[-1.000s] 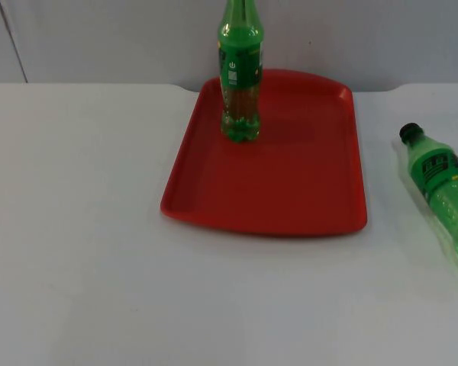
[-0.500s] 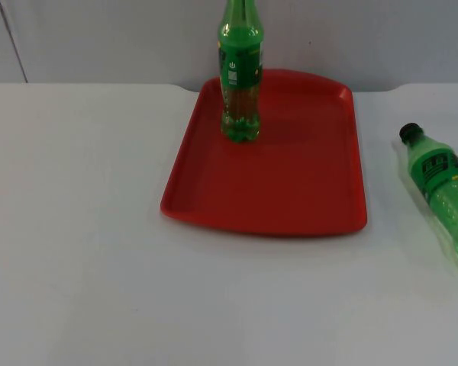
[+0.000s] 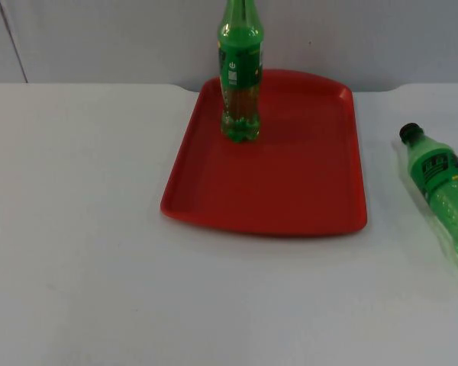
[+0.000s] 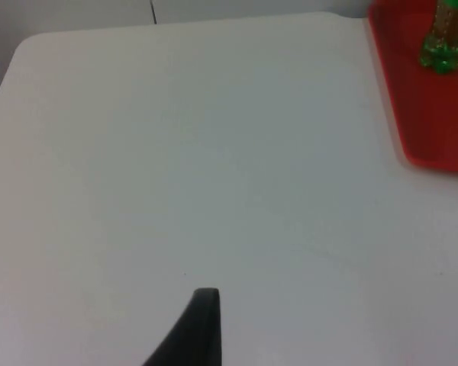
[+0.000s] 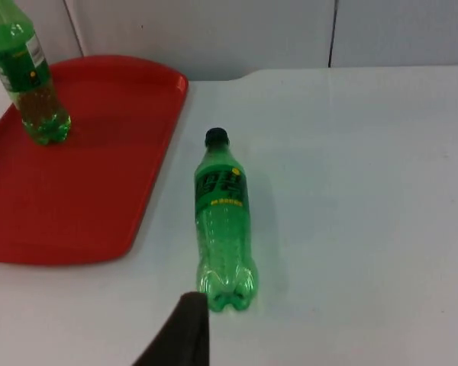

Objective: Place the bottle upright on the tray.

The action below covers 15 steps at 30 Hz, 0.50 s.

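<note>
A red tray (image 3: 305, 191) lies mid-table. On its far left part a green bottle (image 3: 240, 76) stands upright. A second green bottle (image 3: 441, 191) with a black cap lies on its side on the table to the right of the tray, cap toward the wall. In the right wrist view this lying bottle (image 5: 224, 221) is just ahead of my right gripper (image 5: 187, 324), base end nearest, with the tray (image 5: 84, 206) and standing bottle (image 5: 27, 84) to its left. My left gripper (image 4: 202, 324) hangs over bare table left of the tray (image 4: 427, 114), well away from the standing bottle (image 4: 445, 38).
The white table (image 3: 76, 229) ends at the grey partition wall (image 3: 99, 38) just behind the tray. The lying bottle is near the table's right side.
</note>
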Each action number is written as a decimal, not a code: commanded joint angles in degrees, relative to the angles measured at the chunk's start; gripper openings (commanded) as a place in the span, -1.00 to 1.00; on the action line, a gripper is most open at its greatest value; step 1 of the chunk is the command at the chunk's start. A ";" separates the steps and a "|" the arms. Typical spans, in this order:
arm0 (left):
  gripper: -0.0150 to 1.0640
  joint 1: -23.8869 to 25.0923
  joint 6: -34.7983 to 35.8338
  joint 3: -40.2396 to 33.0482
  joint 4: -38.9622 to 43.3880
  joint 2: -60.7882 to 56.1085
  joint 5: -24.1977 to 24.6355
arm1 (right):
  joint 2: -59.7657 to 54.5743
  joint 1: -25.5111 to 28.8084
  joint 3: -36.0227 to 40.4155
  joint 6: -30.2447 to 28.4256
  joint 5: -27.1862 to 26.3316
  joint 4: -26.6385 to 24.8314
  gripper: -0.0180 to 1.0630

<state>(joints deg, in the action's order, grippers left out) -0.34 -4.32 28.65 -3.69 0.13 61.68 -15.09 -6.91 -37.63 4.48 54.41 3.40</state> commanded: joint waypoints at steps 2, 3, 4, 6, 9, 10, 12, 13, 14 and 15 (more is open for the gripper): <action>0.97 0.22 0.15 -0.23 0.31 -0.13 0.01 | -10.09 0.35 -3.69 0.00 -4.61 -0.10 0.98; 0.97 0.22 0.15 -0.23 0.31 -0.13 0.01 | -12.91 0.35 -4.69 0.00 -5.52 -0.10 0.98; 0.97 0.22 0.15 -0.23 0.31 -0.13 0.01 | -16.25 0.35 -5.93 0.00 -6.30 -0.10 0.98; 0.97 0.22 0.15 -0.23 0.31 -0.13 0.01 | -19.51 0.35 -7.28 0.00 -6.70 -0.10 0.98; 0.97 0.22 0.15 -0.23 0.31 -0.13 0.01 | -28.08 0.35 -11.00 0.00 -7.58 -0.10 0.98; 0.97 0.22 0.15 -0.23 0.31 -0.13 0.01 | -30.36 0.35 -12.10 0.00 -7.73 -0.10 0.98; 0.97 0.22 0.15 -0.23 0.31 -0.13 0.01 | -32.97 0.35 -13.31 0.00 -7.72 -0.10 0.98; 0.97 0.22 0.15 -0.23 0.31 -0.13 0.01 | -35.59 0.35 -14.34 0.00 -8.00 -0.10 0.98; 0.97 0.22 0.15 -0.23 0.31 -0.13 0.01 | -37.65 0.35 -15.08 0.00 -8.58 -0.10 0.98; 0.97 0.22 0.15 -0.23 0.31 -0.13 0.01 | -39.92 0.35 -15.84 0.00 -9.36 -0.10 0.98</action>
<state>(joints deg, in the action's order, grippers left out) -0.34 -4.32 28.65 -3.66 0.13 61.77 -50.82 -6.91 -51.75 4.48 46.83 3.40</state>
